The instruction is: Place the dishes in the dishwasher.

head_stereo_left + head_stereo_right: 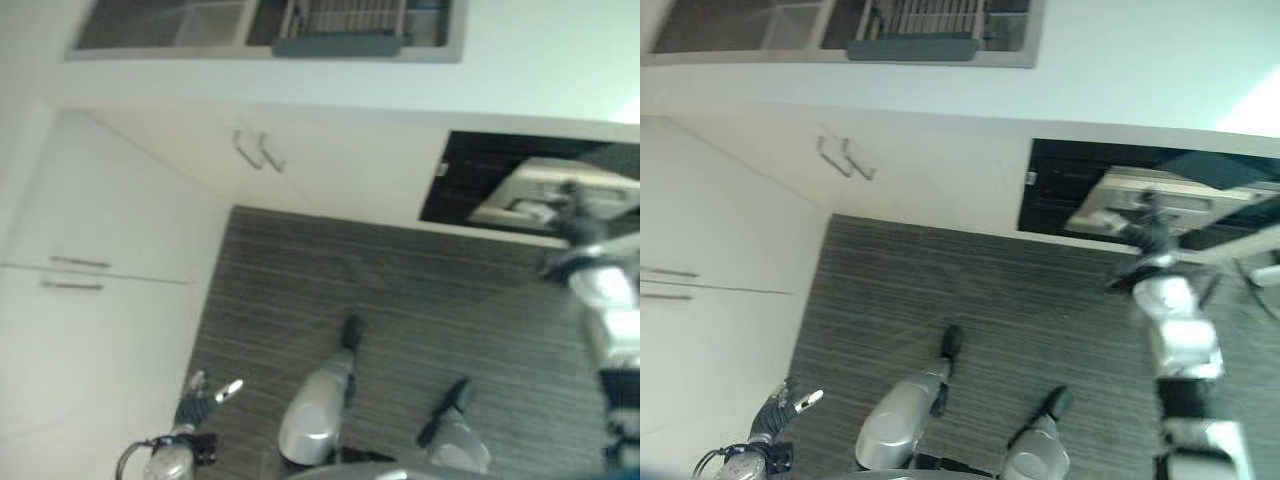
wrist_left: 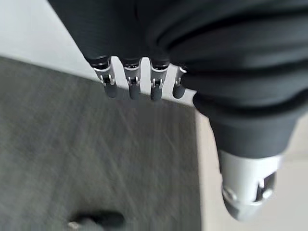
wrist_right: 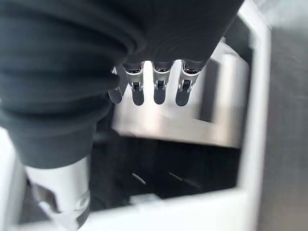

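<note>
Grey striped floor (image 1: 400, 300) underfoot, white cabinet fronts along its far and left edges, white desk (image 1: 540, 60) running above them.

Set into the cabinet run at the right: dishwasher (image 1: 1060, 185), door open, dark cavity exposed. Inside the opening, a pale metal-looking rack or inner panel (image 1: 1160, 205), tilted; hard to tell which through the blur. No dish made out with any certainty inside it or in either robot hand.

Reaching at that opening: right robot hand (image 1: 1152, 232), dark ribbed cover and wrist stretched towards the pale part, silver arm trailing back to the lower right. From the right wrist view, fingers (image 3: 159, 89) hanging straight in a row, dark tips apart from one another, curled round nothing; thumb low beside the ribbed cover, also free. Beyond the fingertips, the pale panel (image 3: 192, 120), the dark interior under it and the white frame of the dishwasher (image 3: 250, 120).

Low at the left, just beside the cabinet fronts: left robot hand (image 1: 205, 392), over the floor, fingers spread and relaxed, holding nothing. Same seen in the left wrist view: fingers (image 2: 132, 84) straight, side by side, above the grey floor and its white border.

Farther off, sunk in the desk: sink (image 1: 170, 25) with a dish rack (image 1: 345, 25) next to it, ribbed and grey. On the cabinet under them, a pair of slim handles (image 1: 258, 150); two more handles (image 1: 75, 272) on the left fronts.
</note>
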Robot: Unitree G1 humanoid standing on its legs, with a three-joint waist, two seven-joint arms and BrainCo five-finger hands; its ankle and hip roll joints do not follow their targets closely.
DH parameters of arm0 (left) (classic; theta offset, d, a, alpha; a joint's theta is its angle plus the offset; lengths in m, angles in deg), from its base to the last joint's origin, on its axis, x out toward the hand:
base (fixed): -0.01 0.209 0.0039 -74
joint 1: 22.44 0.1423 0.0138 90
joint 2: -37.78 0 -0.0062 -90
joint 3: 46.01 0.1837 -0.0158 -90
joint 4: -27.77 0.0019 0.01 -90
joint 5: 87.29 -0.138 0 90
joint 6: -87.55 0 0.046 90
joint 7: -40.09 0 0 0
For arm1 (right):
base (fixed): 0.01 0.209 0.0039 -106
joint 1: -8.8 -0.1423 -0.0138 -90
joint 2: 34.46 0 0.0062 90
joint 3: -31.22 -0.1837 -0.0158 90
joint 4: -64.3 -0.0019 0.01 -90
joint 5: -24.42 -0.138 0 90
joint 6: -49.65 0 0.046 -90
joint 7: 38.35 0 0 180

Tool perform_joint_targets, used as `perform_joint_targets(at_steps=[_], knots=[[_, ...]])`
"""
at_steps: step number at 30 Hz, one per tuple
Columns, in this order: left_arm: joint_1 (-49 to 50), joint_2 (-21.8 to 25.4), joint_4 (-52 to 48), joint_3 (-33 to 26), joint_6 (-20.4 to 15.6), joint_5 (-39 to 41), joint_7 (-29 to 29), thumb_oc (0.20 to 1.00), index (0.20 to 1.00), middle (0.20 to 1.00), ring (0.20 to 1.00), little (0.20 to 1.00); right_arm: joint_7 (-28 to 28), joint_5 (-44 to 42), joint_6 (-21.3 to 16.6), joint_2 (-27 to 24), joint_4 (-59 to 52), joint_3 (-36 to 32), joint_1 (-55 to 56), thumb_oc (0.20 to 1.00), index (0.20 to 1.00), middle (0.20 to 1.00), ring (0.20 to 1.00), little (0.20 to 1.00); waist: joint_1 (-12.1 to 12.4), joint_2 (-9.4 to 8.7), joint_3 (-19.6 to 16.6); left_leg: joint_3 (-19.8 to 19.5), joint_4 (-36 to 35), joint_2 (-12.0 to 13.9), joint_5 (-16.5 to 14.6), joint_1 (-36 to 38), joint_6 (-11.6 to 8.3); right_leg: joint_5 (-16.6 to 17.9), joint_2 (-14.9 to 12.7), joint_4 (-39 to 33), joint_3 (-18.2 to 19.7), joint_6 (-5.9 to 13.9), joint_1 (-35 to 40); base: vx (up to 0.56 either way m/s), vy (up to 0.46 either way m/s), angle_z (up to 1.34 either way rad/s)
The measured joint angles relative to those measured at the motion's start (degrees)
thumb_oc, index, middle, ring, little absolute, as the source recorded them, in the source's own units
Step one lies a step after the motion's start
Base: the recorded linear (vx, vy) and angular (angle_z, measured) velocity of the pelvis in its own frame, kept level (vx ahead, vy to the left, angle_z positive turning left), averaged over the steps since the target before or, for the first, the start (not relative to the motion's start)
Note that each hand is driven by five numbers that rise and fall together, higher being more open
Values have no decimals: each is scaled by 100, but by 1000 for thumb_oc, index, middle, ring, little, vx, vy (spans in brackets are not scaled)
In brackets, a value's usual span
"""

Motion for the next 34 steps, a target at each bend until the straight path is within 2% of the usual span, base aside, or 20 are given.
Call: perform_joint_targets(at_steps=[2, 4, 7, 8, 9, 13, 14, 15, 16, 17, 18, 20, 23, 26, 27, 28, 29, 31, 32, 34], knots=[[-18, 33, -312, 9, -96, 0, 54, 1000, 1000, 1000, 1000, 1000, -14, 309, 23, -7, 244, 108, 368, 1000, 1000, 1000, 1000, 1000, -55, -144, -12, 68, 202, 13, -89, -57, 55, -31, -2, 0, 34, -119, 20, -11, -22, -11], [-23, 134, -463, 16, -181, 12, 112, 1000, 1000, 1000, 1000, 1000, -12, 406, -48, 7, 730, -76, 557, 1000, 1000, 1000, 1000, 1000, -92, -432, -142, 132, 480, 51, -260, -173, 131, -31, 9, 0, 78, -153, 14, 1, 19, -7], [7, 169, -351, -37, -41, 179, 100, 1000, 1000, 1000, 1000, 1000, -157, 490, -452, 277, 762, -257, 1073, 1000, 1000, 1000, 1000, 1000, -106, -890, -440, 199, 849, 57, -514, -190, 216, -187, -72, 302, 156, -174, 18, 27, 101, -6], [-11, 175, -104, -41, 4, 176, 55, 1000, 1000, 1000, 1000, 1000, -275, 503, -691, 389, 1022, -190, 1169, 1000, 1000, 1000, 1000, 1000, -130, -1022, -602, 209, 983, 45, -639, -181, 264, -225, -102, 476, 190, -230, 25, 44, 134, -1], [-38, 178, 244, -33, 105, 182, -89, 1000, 1000, 1000, 1000, 1000, -410, 501, -835, 455, 1552, 39, 1178, 1000, 1000, 1000, 1000, 1000, -198, -1138, -782, 202, 987, 92, -704, -59, 287, -110, -139, 801, 327, -168, 2, 31, 192, 3], [7, 216, 588, 110, 256, 507, -982, 1000, 1000, 1000, 1000, 1000, -1102, 125, -1305, 823, 3124, 472, 1534, 1000, 1000, 1000, 1000, 1000, -367, -941, -1475, 224, 311, 173, -566, 591, 459, 617, -125, 1784, 998, -249, -331, 46, 88, -2], [-139, 224, 1016, 114, 317, 649, -1209, 1000, 1000, 1000, 1000, 1000, -1243, -23, -1540, 1006, 3923, 632, 1391, 1000, 1000, 1000, 1000, 1000, -478, -755, -1570, 77, -9, 181, -415, 890, 633, 627, -5, 2335, 1430, -105, -552, 116, -54, 24], [-369, 212, 1409, 129, 380, 652, -1262, 1000, 1000, 1000, 1000, 1000, -1343, -104, -1545, 1054, 4210, 713, 1361, 1000, 1000, 1000, 1000, 1000, -739, -549, -1662, -170, -177, 312, -254, 974, 619, -311, 624, 2513, 1884, 109, -616, 107, -88, 71], [-516, 218, 1585, 60, 449, 654, -1327, 1000, 1000, 1000, 1000, 1000, -1408, -129, -1584, 1042, 4209, 800, 1421, 1000, 1000, 1000, 1000, 1000, -952, -467, -1697, -394, -388, 335, -160, 1053, 589, -742, 1231, 2169, 2133, -6, -593, 94, -193, 90], [-648, 165, 1698, 44, 546, 657, -1396, 1000, 1000, 1000, 1000, 1000, -1490, -125, -1706, 1014, 4371, 807, 1373, 1000, 1000, 1000, 1000, 1000, -1054, -637, -1792, -391, -563, -4, -71, 1139, 637, -748, 1449, 1280, 2053, -376, -592, 97, -211, 66], [-683, -2, 1823, 12, 528, 680, -1378, 1000, 1000, 1000, 1000, 1000, -1642, -125, -1812, 1029, 4802, 814, 1203, 1000, 1000, 1000, 1000, 1000, -1065, -623, -1817, -395, -642, -122, -95, 1245, 597, -557, 1446, 825, 2016, -578, -514, 110, -230, 37], [-581, -341, 2125, 7, 593, 1092, -1379, 1000, 1000, 1000, 1000, 1000, -1892, -126, -1804, 1065, 5489, 800, 1104, 1000, 1000, 1000, 1000, 1000, -1034, -440, -1996, -503, -734, -76, -122, 1412, 487, -313, 1533, 390, 1808, -774, -150, 98, -209, 30], [-445, -517, 2536, -262, 581, 1145, -1501, 1000, 1000, 1000, 1000, 1000, -2140, -48, -1953, 1094, 6107, 632, 1008, 1000, 1000, 1000, 1000, 1000, -908, -230, -2037, -504, -743, 86, -200, 1531, 269, -215, 1695, -30, 1639, -926, 187, 82, -172, 15], [-303, -525, 2598, -128, 544, 943, -1627, 1000, 1000, 1000, 1000, 1000, -2241, -51, -1959, 1046, 6072, 568, 1042, 1000, 1000, 1000, 1000, 1000, -896, -154, -2020, -517, -652, 221, -172, 1510, 110, -302, 1816, -32, 1558, -1032, 217, 18, -93, 11], [-349, -550, 2741, 34, 562, 873, -1692, 1000, 1000, 1000, 1000, 1000, -2262, 69, -1961, 1053, 6107, 446, 1053, 1000, 1000, 1000, 1000, 1000, -883, -120, -1989, -429, -293, 192, -222, 1332, -1, -328, 1801, -31, 1510, -1064, 251, -101, 6, 32], [-452, -593, 2752, 74, 564, 874, -1752, 1000, 1000, 1000, 1000, 1000, -2267, 183, -1963, 1031, 6103, 386, 1081, 1000, 1000, 1000, 1000, 1000, -911, -140, -1958, -191, 10, 123, -183, 1114, -58, -337, 1709, -31, 1393, -1062, 247, -158, 43, 67], [-712, -645, 2742, 99, 644, 853, -1863, 1000, 1000, 1000, 1000, 1000, -2241, 290, -1962, 933, 6033, 405, 1190, 1000, 1000, 1000, 1000, 1000, -936, -157, -1932, 245, 68, 81, -41, 935, -267, -253, 1590, 4, 1116, -1155, 256, -201, 86, 101], [-1087, -676, 2656, 306, 661, 847, -2011, 1000, 1000, 1000, 1000, 1000, -2230, 278, -1964, 780, 6253, 399, 1226, 1000, 1000, 1000, 1000, 1000, -979, -37, -1855, 1208, -137, 349, -138, 958, -243, -342, 1513, -30, 747, -1285, 187, -139, 117, 92], [-1180, -731, 2768, 394, 655, 847, -2021, 1000, 1000, 1000, 1000, 1000, -2229, 280, -1964, 751, 6503, 400, 1024, 1000, 1000, 1000, 1000, 1000, -1004, 43, -1831, 1388, -552, 502, -130, 1257, -247, -361, 1501, -26, 801, -1156, 199, -43, 137, 29], [-1288, -848, 3049, 464, 759, 859, -2072, 1000, 1000, 1000, 1000, 1000, -2217, 283, -2138, 739, 6721, 340, 891, 1000, 1000, 1000, 1000, 1000, -1089, 200, -1833, 1352, -769, 690, -125, 1794, -224, -282, 1504, -11, 848, -1008, 224, 0, 145, -11]])
